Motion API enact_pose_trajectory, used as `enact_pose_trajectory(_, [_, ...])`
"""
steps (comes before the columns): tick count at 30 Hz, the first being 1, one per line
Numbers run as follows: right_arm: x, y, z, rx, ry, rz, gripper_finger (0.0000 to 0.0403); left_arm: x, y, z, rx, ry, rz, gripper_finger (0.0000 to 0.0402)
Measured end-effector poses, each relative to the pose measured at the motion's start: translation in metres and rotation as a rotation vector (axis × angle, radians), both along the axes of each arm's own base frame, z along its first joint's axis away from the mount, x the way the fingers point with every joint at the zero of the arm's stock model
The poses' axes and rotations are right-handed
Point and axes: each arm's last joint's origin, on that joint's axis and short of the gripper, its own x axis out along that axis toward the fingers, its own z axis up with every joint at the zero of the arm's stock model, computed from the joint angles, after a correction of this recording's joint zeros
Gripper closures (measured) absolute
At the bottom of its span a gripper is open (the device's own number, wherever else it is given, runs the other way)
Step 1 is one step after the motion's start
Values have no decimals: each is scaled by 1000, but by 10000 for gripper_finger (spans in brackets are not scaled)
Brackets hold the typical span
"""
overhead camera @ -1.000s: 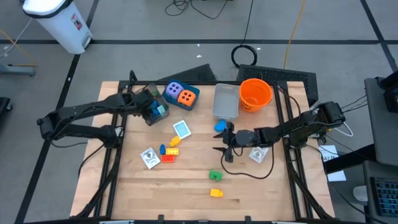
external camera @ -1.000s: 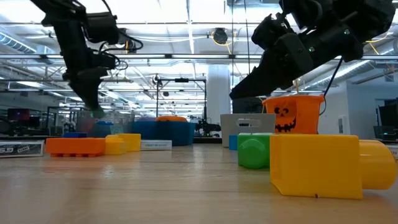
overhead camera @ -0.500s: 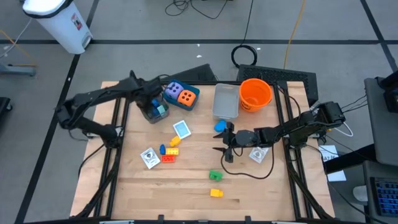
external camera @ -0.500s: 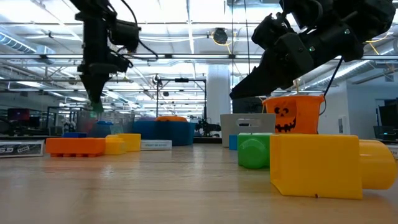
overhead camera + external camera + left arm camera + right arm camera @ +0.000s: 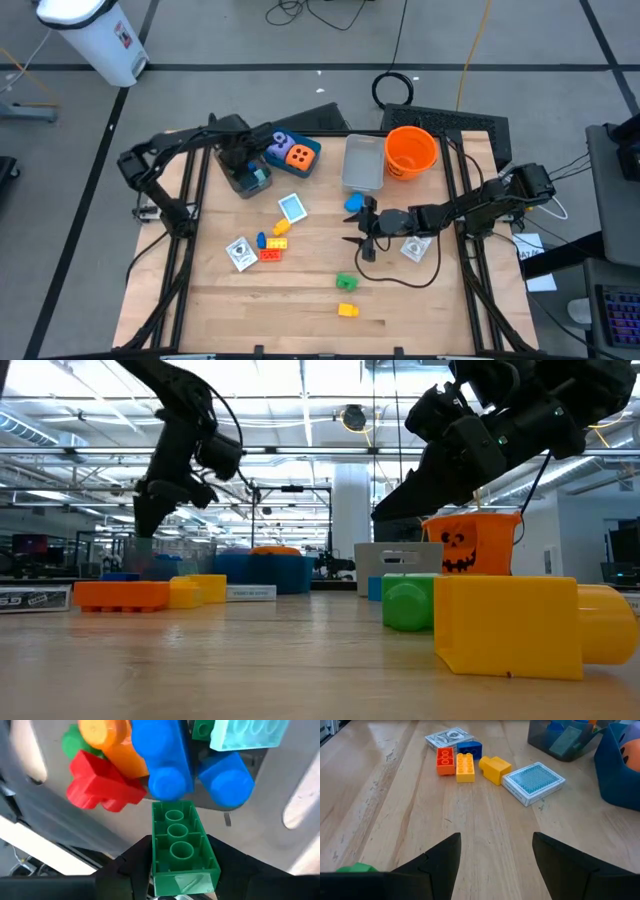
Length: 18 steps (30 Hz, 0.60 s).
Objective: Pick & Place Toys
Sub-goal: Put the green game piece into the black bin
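Here the left tool [image 5: 177,875] is clamped on a green brick [image 5: 181,849], one dark finger on each side of it, studs facing away from the wrist. Straight ahead of this tool, inside a clear bin [image 5: 246,178], lie a red brick [image 5: 102,785], an orange brick [image 5: 112,742], two blue bricks [image 5: 162,755] and a pale teal brick [image 5: 247,732]; the held brick hangs just short of them. From above, the left tool [image 5: 238,158] hovers over that bin at the far left of the counter [image 5: 300,300], with the blue box [image 5: 290,152] of dice just beside it.

The right tool [image 5: 358,228] waits low over the middle of the counter, its fingers [image 5: 437,860] apart and holding nothing. A blue brick [image 5: 354,203] lies just beside it on the far side, and a card [image 5: 415,248] sits under its arm. Ahead of its fingers lie a patterned blue card [image 5: 533,783], a yellow block [image 5: 494,769], a yellow brick [image 5: 465,767], an orange brick [image 5: 445,760], a small blue brick [image 5: 469,748] and another card [image 5: 448,738]. Nearer the front edge rest a green brick [image 5: 346,283] and a yellow one [image 5: 347,310]. Behind the right tool stand a grey tray [image 5: 363,162] and an orange bucket [image 5: 410,150].
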Motion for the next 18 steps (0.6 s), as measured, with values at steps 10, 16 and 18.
enact_pose_trajectory(10, [0,0,0,0,0,0,165,4,2,-11,-57,14,-15,247])
enact_pose_trajectory(16, [0,0,0,0,0,0,165,5,2,-11,-53,9,-5,186])
enact_pose_trajectory(18, [0,0,0,0,2,0,165,5,2,-11,-52,9,-2,168])
